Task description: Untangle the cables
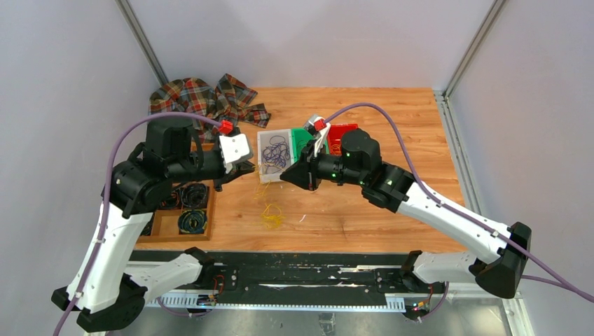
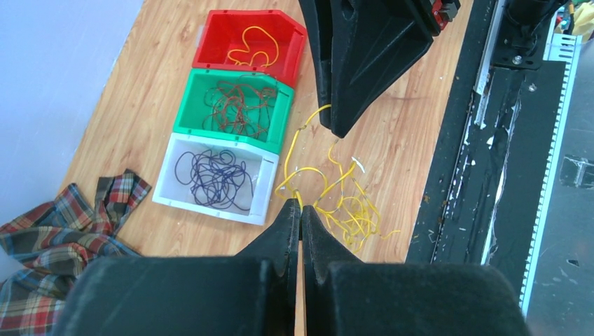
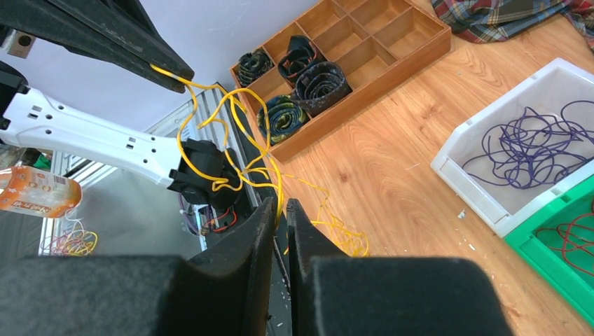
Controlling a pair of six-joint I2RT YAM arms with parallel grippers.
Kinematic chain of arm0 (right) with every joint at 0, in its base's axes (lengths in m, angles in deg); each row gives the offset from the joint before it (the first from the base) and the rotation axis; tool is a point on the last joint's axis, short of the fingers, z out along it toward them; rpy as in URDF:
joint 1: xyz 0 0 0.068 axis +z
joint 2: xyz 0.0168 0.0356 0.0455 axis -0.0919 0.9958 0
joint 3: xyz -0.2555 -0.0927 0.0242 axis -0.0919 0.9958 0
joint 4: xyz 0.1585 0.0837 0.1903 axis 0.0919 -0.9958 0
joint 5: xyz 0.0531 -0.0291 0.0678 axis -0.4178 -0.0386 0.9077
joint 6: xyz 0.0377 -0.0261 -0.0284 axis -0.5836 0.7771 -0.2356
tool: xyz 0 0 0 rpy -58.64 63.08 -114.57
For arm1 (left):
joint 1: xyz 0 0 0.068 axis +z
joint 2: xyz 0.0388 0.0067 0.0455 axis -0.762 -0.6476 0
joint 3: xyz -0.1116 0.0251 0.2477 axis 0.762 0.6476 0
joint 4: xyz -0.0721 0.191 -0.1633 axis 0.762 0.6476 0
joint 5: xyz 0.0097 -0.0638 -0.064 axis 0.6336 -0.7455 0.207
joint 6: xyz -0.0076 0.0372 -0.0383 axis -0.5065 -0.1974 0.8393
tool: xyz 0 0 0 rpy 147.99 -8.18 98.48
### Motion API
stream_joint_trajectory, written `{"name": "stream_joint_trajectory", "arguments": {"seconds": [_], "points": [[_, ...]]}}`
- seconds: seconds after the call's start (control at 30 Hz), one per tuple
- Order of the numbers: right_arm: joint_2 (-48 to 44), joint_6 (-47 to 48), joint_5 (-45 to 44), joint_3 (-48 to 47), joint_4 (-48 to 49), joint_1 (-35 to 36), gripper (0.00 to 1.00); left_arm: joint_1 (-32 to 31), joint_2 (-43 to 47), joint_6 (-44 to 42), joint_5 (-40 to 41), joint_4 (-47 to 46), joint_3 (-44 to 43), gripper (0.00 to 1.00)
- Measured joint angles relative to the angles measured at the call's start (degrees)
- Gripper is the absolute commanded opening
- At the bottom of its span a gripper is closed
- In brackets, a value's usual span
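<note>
- Wooden tray [image 1: 162, 224], at the worktop's [image 1: 392, 203] nine o'clock edge: dark coiled cords in its compartments.
- Left gripper [image 1: 249, 169]: jaws shut, pinching a strand of the yellow cables [image 1: 271, 214].
- Yellow cables: a loose heap on the worktop at six o'clock of the white bin [image 2: 263, 189]. Strands rise from it to both grippers, and the lifted span runs roughly nine-to-three between them.
- White bin: purple cables [image 2: 213, 178].
- Green bin [image 2: 284, 129]: red-brown cables [image 2: 238, 105].
- Red bin [image 2: 291, 52]: one yellow strand [image 2: 256, 45].
- Right gripper [image 1: 286, 176]: jaws narrow, a yellow strand caught between them.
- Judgement: both arms are equally near. Pulling apart along that axis should free a strand, though the heap below may snag.
</note>
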Motion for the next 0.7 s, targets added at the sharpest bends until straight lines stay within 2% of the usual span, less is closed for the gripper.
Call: {"name": "stream_joint_trajectory", "arguments": {"seconds": [0.13,0.33,0.5,0.53,0.57,0.63,0.7], "points": [[0.02,-0.74,0.07,0.17,1.27,0.00,0.01,0.00,0.00,0.00,0.00,0.00,0.00,0.01],[0.57,-1.53,-0.52,0.20,3.06,0.00,0.00,0.00,0.13,-0.04,0.09,-0.07,0.74,0.02],[0.31,1.75,-7.58,-1.97,-1.11,0.00,0.01,0.00,1.75,-1.29,1.95,-0.22,6.05,0.05],[-0.07,2.69,-9.07,-2.71,-2.05,0.00,0.01,0.00,2.25,-1.51,2.78,-0.20,7.65,0.09],[-0.63,3.78,-11.17,-3.58,-3.04,0.00,0.01,0.00,2.73,-1.99,3.74,-0.13,9.29,0.20],[-2.36,5.60,-13.81,-5.07,-4.28,0.00,0.01,-0.02,3.45,-2.51,5.70,-0.07,11.85,0.58],[-4.09,6.91,-15.06,-6.34,-4.79,0.00,0.01,-0.02,3.87,-3.37,7.37,0.11,13.27,0.85]]}}
